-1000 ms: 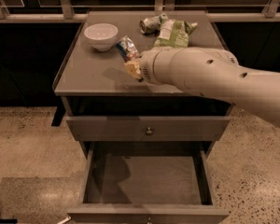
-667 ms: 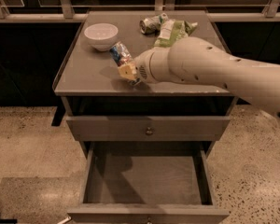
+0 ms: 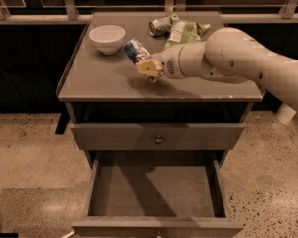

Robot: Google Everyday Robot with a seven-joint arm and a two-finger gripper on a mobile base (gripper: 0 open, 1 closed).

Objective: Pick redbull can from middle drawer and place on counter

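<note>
The redbull can [image 3: 135, 49], slim and blue-and-silver, is tilted in my gripper [image 3: 148, 68] just above the middle of the counter [image 3: 94, 81]. The gripper is opening at the can's lower end, and its tan fingers [image 3: 150, 67] show under the can. My pale arm reaches in from the right over the counter. The middle drawer [image 3: 156, 190] is pulled open below, and its flat bottom holds nothing that I can see.
A white bowl [image 3: 107, 37] stands at the counter's back left. A dented greenish-silver can [image 3: 161, 25] and a green bag [image 3: 185, 32] lie at the back. A closed drawer with a knob [image 3: 159, 139] sits above the open one. A speckled floor lies all around.
The gripper with the can dipped a little to the left, then came back right and slightly up. It stays over the counter's middle. The drawer has not moved.
</note>
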